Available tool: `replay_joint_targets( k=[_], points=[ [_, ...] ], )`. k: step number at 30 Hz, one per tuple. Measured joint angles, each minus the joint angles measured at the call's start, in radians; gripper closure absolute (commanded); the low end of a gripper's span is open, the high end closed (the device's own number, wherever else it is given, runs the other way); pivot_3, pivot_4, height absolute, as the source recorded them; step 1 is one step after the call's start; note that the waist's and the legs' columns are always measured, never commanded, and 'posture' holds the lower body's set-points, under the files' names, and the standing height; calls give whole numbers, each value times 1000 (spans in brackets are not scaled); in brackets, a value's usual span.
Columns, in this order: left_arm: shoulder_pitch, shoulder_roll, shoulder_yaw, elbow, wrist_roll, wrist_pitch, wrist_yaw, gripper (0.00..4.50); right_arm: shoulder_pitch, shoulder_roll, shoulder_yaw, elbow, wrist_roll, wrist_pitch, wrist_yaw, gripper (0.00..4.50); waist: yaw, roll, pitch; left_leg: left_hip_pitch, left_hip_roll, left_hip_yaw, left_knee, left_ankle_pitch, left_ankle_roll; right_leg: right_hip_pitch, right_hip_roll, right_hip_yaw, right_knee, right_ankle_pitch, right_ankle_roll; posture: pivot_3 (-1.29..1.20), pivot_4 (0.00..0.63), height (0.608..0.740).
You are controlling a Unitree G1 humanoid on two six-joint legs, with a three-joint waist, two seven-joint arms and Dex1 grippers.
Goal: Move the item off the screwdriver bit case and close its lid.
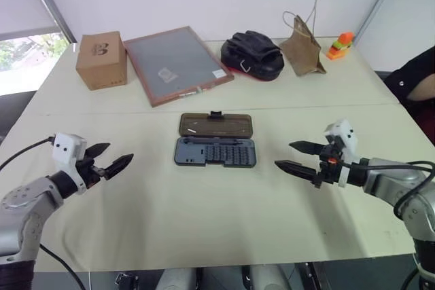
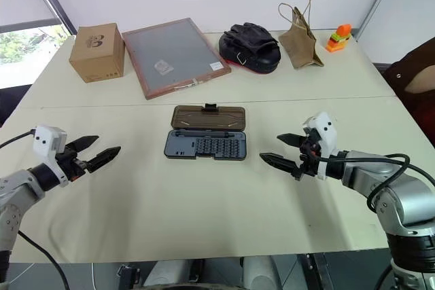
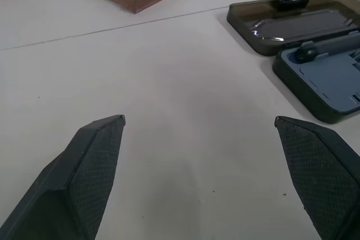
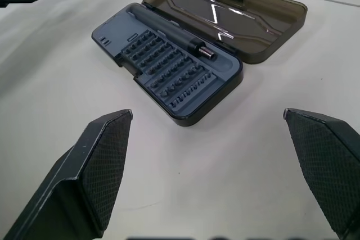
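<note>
Pale desk (image 1: 204, 222), white wall behind. Case (image 1: 215, 151) sits mid-desk, open: smoky lid (image 1: 215, 125) lies flat on the far side, hinged to the grey tray. Driver (image 4: 169, 32) rests along the tray's hinge side, with rows of bits (image 4: 163, 71) on the near side of it.

Left claw (image 1: 117, 155) hovers over the desk left of the case, well apart from it, fingers spread wide, holding nothing. Right claw (image 1: 285, 155) is right of the case, nearer to it but not touching, also spread wide and empty. Both point inward toward the case.

Back row, left to right: cardboard box (image 1: 101, 60), framed board (image 1: 178, 64), black bag (image 1: 252, 51), paper bag (image 1: 303, 47), orange toy (image 1: 341, 43). Person's sleeve (image 1: 416, 79) at the right edge.
</note>
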Motion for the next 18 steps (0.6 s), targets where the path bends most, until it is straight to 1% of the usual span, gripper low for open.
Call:
replay_joint_targets(
  k=[5,10,15,18],
  points=[
    [-18,1,0,17,0,0,-12,38,-18,0,11,1,-9,-3,-3,0,0,0,0,0,0,0,0,0,0,0,0,0,0,0,0,0,150,740],
    [-59,30,0,26,1,0,-31,38,-38,3,30,6,-13,-8,-5,0,0,0,0,0,0,0,0,0,0,0,0,0,0,0,0,0,150,740],
    [-67,43,-7,51,4,0,-63,38,-41,3,31,14,-19,-14,-4,0,0,0,0,0,0,0,0,0,0,0,0,0,0,0,1,0,150,740],
    [-121,73,-35,74,6,3,-112,38,-109,13,59,64,-35,-19,1,0,-2,0,0,0,-1,0,0,0,-1,0,1,0,0,0,-1,0,150,740]
  ],
)
